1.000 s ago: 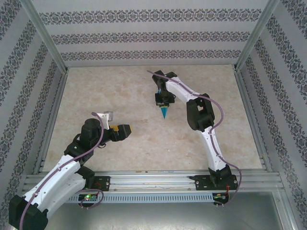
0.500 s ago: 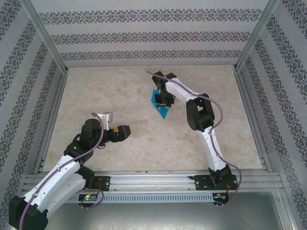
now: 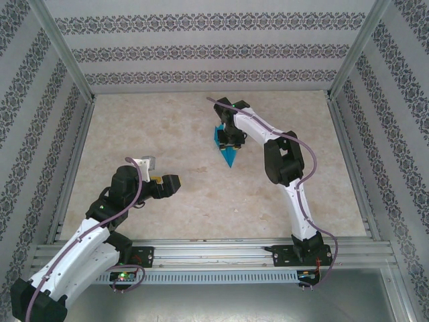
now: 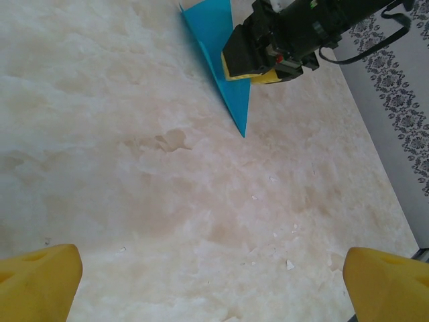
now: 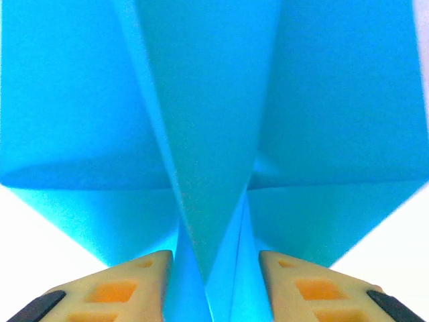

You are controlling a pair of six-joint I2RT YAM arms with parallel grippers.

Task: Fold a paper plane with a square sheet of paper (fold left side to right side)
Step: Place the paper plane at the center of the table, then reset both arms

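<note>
As the right hand (image 5: 216, 268) sits around the middle fold of the paper plane (image 3: 229, 155), far out on the bench (image 3: 147, 134), pinching or not we cannot tell, we lift off slowly, left hand (image 3: 173, 183) spread wide.

From above, the right hand (image 3: 230, 141) hides the 12 o'clock end of the paper plane (image 3: 228, 155); close up, paper overruns every edge, grip contact unclear.

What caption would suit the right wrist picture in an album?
Close-up of the teal paper plane, its centre fold standing between the two yellow fingers of the right claw.
</note>
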